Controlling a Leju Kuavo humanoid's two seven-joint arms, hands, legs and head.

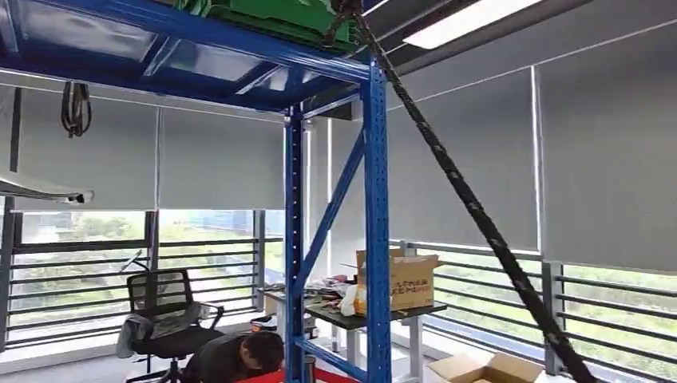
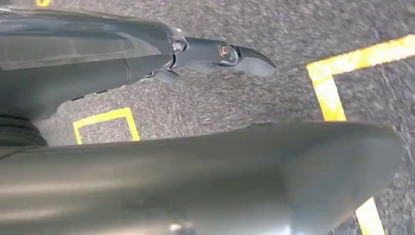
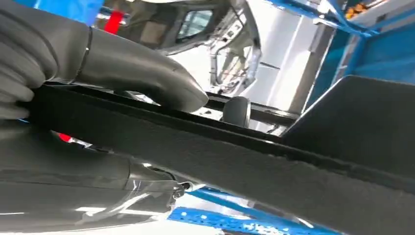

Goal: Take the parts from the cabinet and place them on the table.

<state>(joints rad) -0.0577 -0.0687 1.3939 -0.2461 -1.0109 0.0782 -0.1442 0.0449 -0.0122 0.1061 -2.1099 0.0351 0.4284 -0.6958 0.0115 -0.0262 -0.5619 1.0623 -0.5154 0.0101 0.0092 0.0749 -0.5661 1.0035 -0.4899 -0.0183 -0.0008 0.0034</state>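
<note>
Blue racking (image 3: 313, 223) backs the right hand (image 3: 98, 122), clamped on a long, flat black felt-textured part (image 3: 274, 166); left hand (image 2: 147, 112) holds nothing, fingers apart.

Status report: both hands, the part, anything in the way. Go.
Right hand grips a long black part. Left hand hangs over grey floor with yellow lines, holding nothing. Ahead: blue rack, person crouched at its foot.

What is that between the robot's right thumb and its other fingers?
A long black part, gripped by the right hand; the right wrist view shows it.
</note>
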